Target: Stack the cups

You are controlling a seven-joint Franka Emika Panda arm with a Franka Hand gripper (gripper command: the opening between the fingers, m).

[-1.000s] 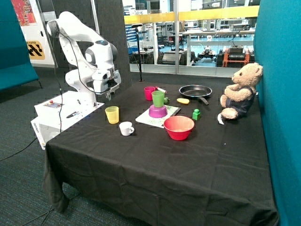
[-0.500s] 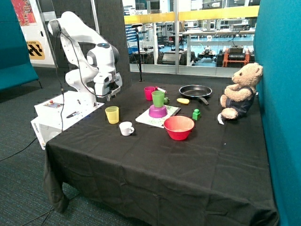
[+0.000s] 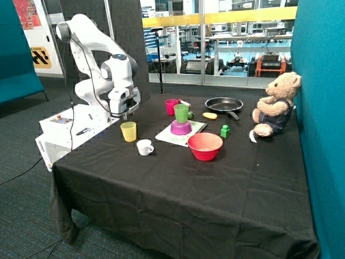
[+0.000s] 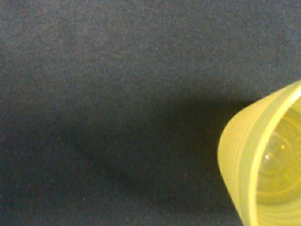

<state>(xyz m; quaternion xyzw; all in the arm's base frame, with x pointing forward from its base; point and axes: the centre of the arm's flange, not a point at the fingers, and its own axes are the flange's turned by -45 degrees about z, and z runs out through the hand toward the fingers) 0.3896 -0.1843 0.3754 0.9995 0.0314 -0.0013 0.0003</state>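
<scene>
Three cups unstacked. Gripper [image 3: 127, 113] hovering just above yellow cup [image 3: 128, 131] near desk [image 3: 178, 183] edge by robot base; cup upright, offset sideways. Fingers partly open.

The sign on the door at the left reads "STATION".

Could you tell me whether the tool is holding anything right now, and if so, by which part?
Nothing is held. The tool hangs just above the yellow cup, which stands on the table untouched.
</scene>
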